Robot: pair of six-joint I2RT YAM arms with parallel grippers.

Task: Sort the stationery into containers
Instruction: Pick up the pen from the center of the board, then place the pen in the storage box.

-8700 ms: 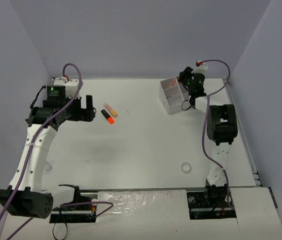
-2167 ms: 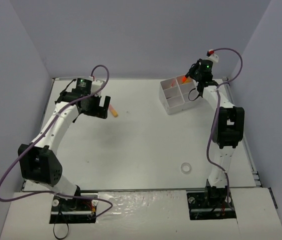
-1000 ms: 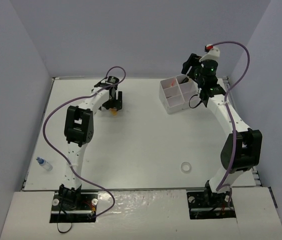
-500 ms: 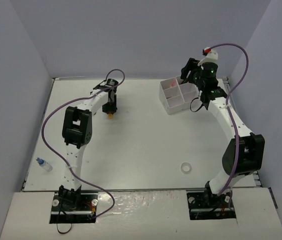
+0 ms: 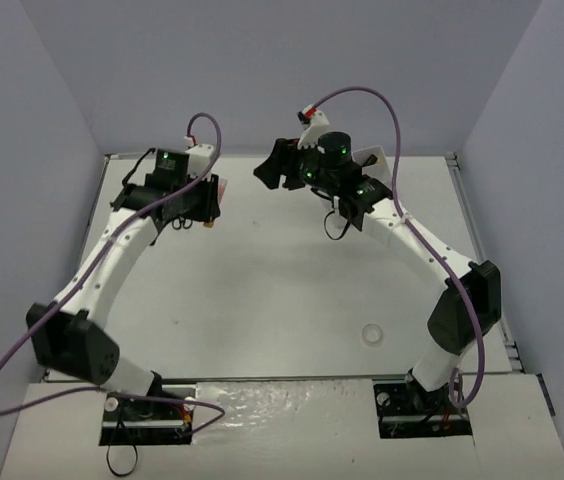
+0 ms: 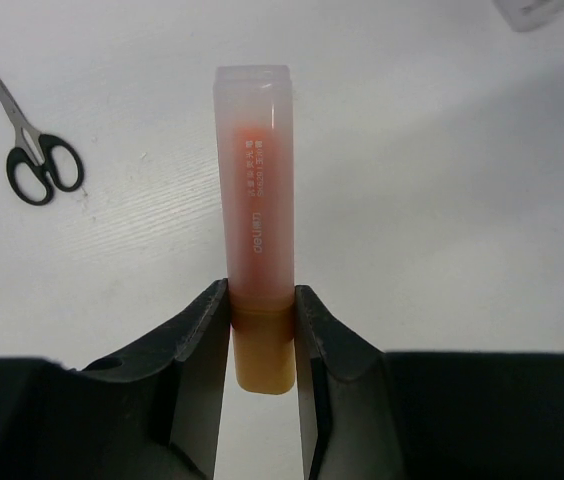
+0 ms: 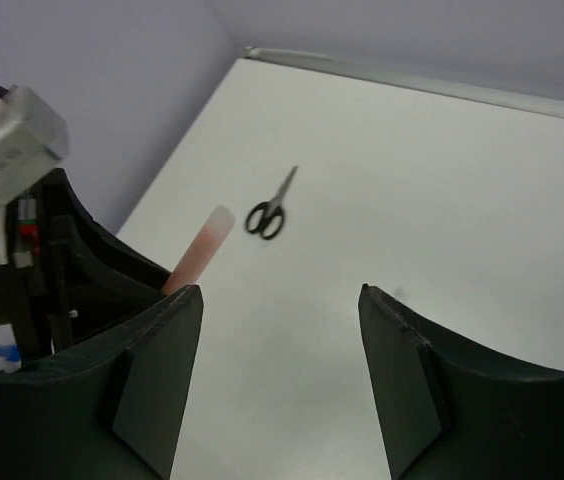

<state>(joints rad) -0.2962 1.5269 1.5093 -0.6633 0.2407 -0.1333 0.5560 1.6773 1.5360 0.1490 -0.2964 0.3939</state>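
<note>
Though stubby, translucent peach highlighter (image 6: 254, 200), amber-ended.

Soft, even overhead light. Counter (image 5: 282, 290) bright white; shadows faint, diffuse. Wrist views: dark near foreground slightly soft; overhead view sharp.

Highlighter (image 6: 254, 180) in left claw (image 6: 260, 296) — scissors (image 6: 29, 142) on table (image 6: 462, 200) nearby.

- White table (image 5: 262, 300) spans the floor of the enclosure.
- Pale lilac walls (image 5: 262, 70) close it in at the left, back and right.
- Metal rail (image 5: 466, 200) lines the table's right edge.
</note>
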